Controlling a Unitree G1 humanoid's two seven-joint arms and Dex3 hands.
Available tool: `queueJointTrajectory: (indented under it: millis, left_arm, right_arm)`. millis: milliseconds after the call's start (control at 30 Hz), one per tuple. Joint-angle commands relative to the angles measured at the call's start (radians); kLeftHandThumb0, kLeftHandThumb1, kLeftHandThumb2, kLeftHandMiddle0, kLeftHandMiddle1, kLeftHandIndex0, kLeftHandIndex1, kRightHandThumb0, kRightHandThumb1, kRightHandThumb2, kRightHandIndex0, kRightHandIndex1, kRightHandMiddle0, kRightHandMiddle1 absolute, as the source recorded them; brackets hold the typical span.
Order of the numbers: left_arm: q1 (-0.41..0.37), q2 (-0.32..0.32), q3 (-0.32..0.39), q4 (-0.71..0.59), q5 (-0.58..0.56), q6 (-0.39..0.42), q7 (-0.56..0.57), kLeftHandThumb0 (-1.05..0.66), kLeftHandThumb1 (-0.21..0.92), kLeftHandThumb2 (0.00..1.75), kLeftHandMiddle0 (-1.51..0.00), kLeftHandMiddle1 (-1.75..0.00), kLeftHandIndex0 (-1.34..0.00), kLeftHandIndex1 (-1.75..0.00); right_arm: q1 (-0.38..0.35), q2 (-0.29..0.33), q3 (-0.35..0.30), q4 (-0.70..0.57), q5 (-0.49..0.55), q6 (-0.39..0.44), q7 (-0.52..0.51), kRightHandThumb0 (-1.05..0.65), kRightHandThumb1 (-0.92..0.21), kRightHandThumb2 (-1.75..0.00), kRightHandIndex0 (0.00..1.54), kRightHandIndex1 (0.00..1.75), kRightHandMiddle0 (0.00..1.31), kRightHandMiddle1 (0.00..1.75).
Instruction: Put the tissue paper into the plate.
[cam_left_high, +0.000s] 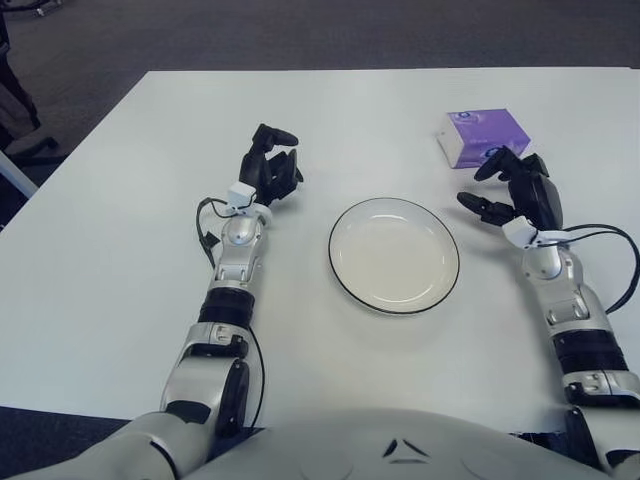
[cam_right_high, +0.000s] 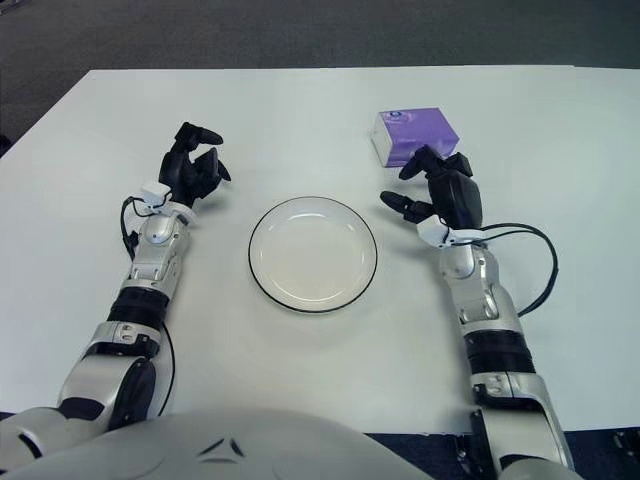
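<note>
A purple and white tissue pack (cam_left_high: 484, 136) lies on the white table (cam_left_high: 120, 250) at the far right. A white plate with a dark rim (cam_left_high: 394, 255) sits in the middle, with nothing in it. My right hand (cam_left_high: 508, 186) is just below the pack, between it and the plate's right side, fingers spread and holding nothing. The pack is mostly uncovered, with a finger still overlapping its near edge. My left hand (cam_left_high: 270, 165) shows left of the plate with its fingers loosely apart, holding nothing.
Dark carpet lies beyond the table's far edge. A black cable (cam_left_high: 615, 250) loops off my right forearm toward the table's right edge, and another cable (cam_left_high: 205, 235) hangs by my left wrist.
</note>
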Motion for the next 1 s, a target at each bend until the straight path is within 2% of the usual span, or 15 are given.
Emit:
queueJointTrajectory:
  millis: [0,100,233,533,733,833,900,967]
  left_arm:
    - [0.143,-0.025,-0.001,0.071,0.002,0.006,0.015,-0.36,0.77,0.71,-0.84,-1.75,-0.29,-1.75]
    - [0.140,-0.025,0.000,0.076,0.002,0.005,0.016,-0.36,0.77,0.71,-0.84,-1.75,-0.29,-1.75]
    - [0.136,-0.024,0.001,0.082,0.002,0.001,0.016,-0.36,0.77,0.71,-0.84,-1.75,-0.29,-1.75]
    - [0.129,-0.023,0.001,0.098,0.000,-0.009,0.016,-0.37,0.77,0.72,-0.84,-1.75,-0.29,-1.75]
    - [0.127,-0.023,0.002,0.104,0.000,-0.014,0.017,-0.37,0.77,0.72,-0.84,-1.75,-0.29,-1.75]
    - [0.127,-0.024,0.002,0.106,0.000,-0.017,0.017,-0.37,0.77,0.72,-0.84,-1.75,-0.29,-1.75]
    - [0.126,-0.024,0.002,0.108,0.000,-0.020,0.016,-0.37,0.77,0.72,-0.84,-1.75,-0.30,-1.75]
    - [0.126,-0.023,0.002,0.110,0.000,-0.022,0.016,-0.37,0.77,0.72,-0.84,-1.75,-0.30,-1.75]
  right_arm:
    - [-0.007,-0.072,-0.022,-0.072,-0.024,-0.016,0.029,-0.36,-0.92,-0.33,0.63,1.75,0.40,1.54]
    - [-0.027,-0.126,-0.021,-0.063,-0.080,-0.061,-0.011,-0.36,-0.92,-0.33,0.62,1.75,0.40,1.54]
    - [-0.044,-0.159,-0.015,-0.058,-0.118,-0.082,-0.031,-0.36,-0.92,-0.33,0.62,1.75,0.40,1.55]
    - [-0.115,-0.274,-0.003,-0.011,-0.130,-0.125,0.044,-0.36,-0.92,-0.34,0.56,1.70,0.39,1.55]
    - [-0.156,-0.310,0.012,0.004,-0.148,-0.114,0.083,-0.36,-0.92,-0.34,0.54,1.51,0.38,1.55]
    - [-0.181,-0.321,0.028,0.026,-0.176,-0.106,0.081,-0.35,-0.92,-0.37,0.54,1.36,0.36,1.57]
    - [-0.203,-0.326,0.041,0.050,-0.192,-0.108,0.077,-0.35,-0.92,-0.39,0.53,1.20,0.33,1.60]
    - [-0.230,-0.332,0.057,0.084,-0.203,-0.123,0.072,-0.35,-0.92,-0.42,0.53,0.92,0.29,1.63]
